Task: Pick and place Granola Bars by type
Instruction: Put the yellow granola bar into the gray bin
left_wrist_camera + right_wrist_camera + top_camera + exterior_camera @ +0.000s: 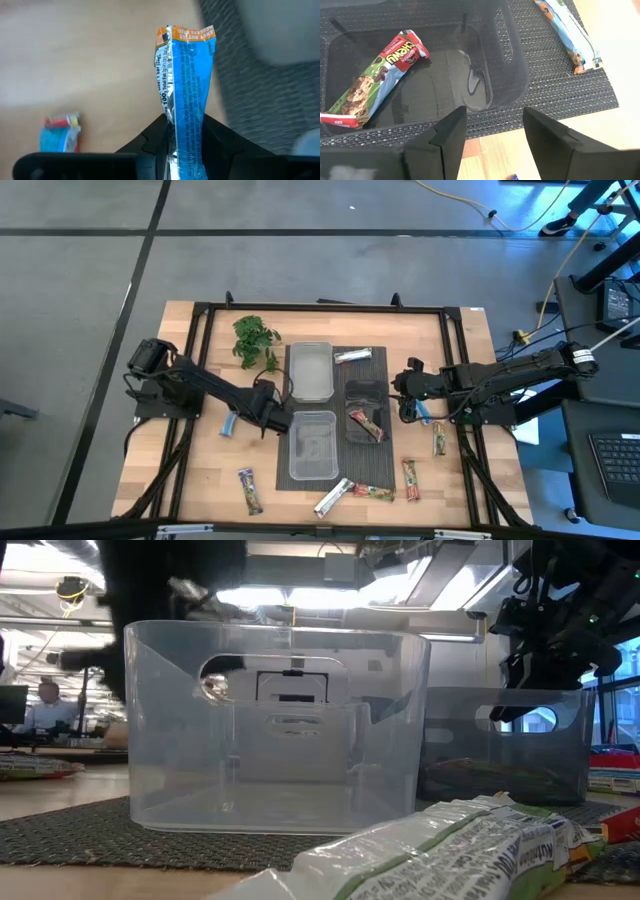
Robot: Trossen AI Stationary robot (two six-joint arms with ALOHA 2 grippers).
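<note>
Now the left gripper [186,152] is squeezed tight on a blue bar [186,90], which sticks up between its fingers [150,142]. Another blue bar [60,134] lies off to the side. The right gripper [492,132] is half open, holding nothing, and a red bar [375,75] lies in the tub [512,60] just past its fingers.

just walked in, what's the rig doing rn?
Sorting wrapped granola bars into tubs. The left gripper is shut on a blue-wrapped bar over the wooden table, beside the clear plastic tubs. The right gripper hangs open by the dark tub, which holds one red-and-green bar. More bars lie loose around the mat.
</note>
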